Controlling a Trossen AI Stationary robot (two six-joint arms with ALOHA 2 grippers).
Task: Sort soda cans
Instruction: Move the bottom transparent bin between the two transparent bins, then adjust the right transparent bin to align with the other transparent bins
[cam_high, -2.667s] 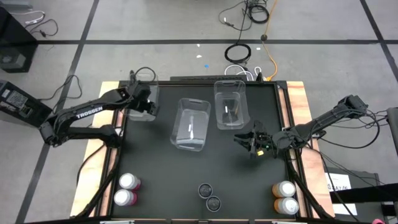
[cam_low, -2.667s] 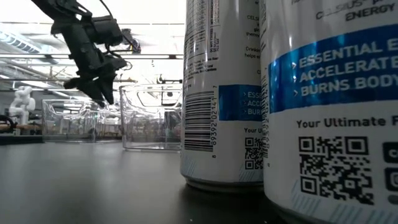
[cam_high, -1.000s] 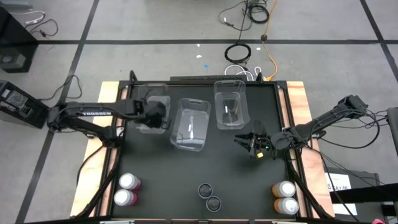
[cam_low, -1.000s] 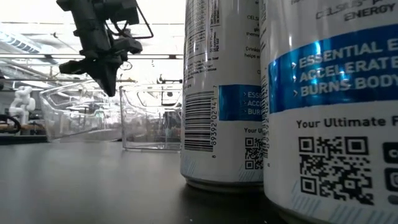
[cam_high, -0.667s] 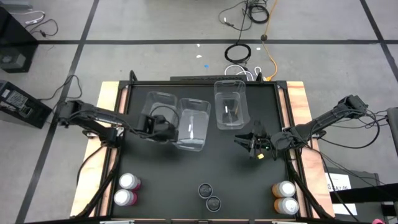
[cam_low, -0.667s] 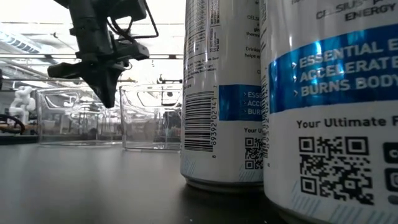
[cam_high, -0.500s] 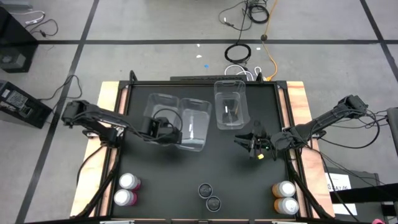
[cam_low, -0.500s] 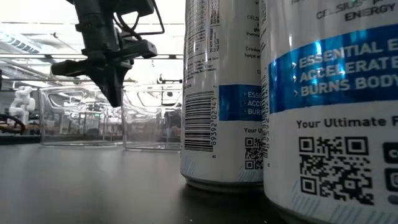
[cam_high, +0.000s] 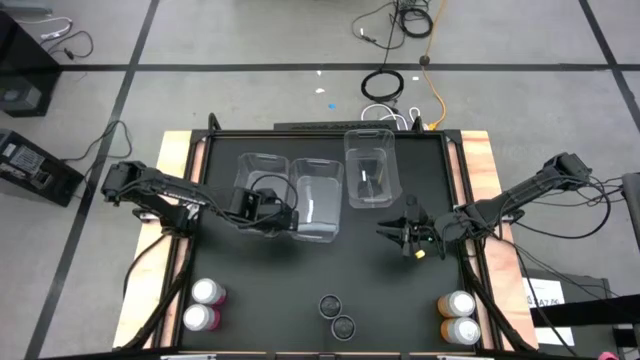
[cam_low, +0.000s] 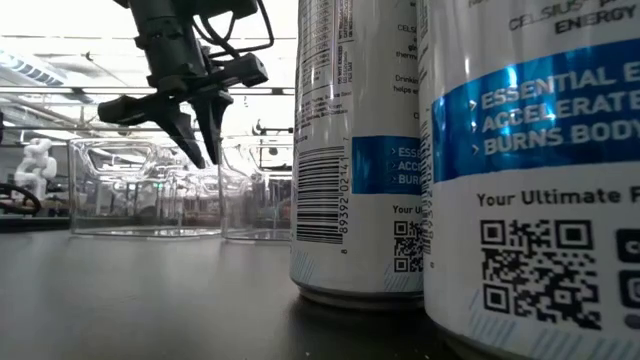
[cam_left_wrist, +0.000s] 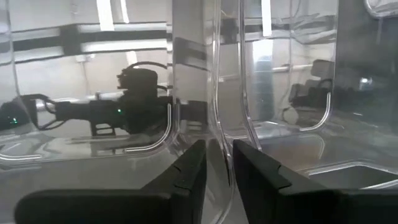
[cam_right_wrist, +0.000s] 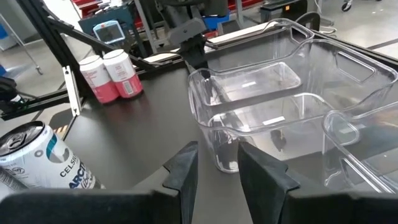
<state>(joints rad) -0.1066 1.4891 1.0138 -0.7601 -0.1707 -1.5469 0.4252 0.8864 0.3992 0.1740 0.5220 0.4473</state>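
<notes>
Two pink cans (cam_high: 203, 304) stand at the near left. Two dark-topped white-and-blue cans (cam_high: 336, 314) stand at the near middle and fill the low view (cam_low: 350, 150). Two orange cans (cam_high: 458, 318) stand at the near right. Three clear bins sit on their bases in a row: left bin (cam_high: 258, 175), middle bin (cam_high: 318, 200), right bin (cam_high: 370, 168). My left gripper (cam_high: 286, 212) points down over the left bin's near-right corner with its fingers narrowly open on either side of the rim (cam_left_wrist: 217, 134). My right gripper (cam_high: 383, 228) hovers narrowly open right of the bins and holds nothing. My left gripper (cam_low: 203, 150) comes from above, slanting, and stands astride the left bin's rim at its near-right corner (cam_right_wrist: 193, 74), one finger on each side of the clear wall. A small gap shows beside the wall, and I cannot tell whether the fingers touch it. The bin rests flat on the table.
The black mat (cam_high: 250, 270) lies bare between the bins and the cans along the near edge. Raised wooden rails (cam_high: 478, 150) border the table. Cables lie on the floor beyond the far edge. The left and middle bins stand side by side, nearly touching.
My left gripper carried the tilted, lifted left bin toward the right and near edges and set it flat on the table. It then slid the bin right against the middle bin, which turned straight. In the low view its two fingers now show a small gap.
</notes>
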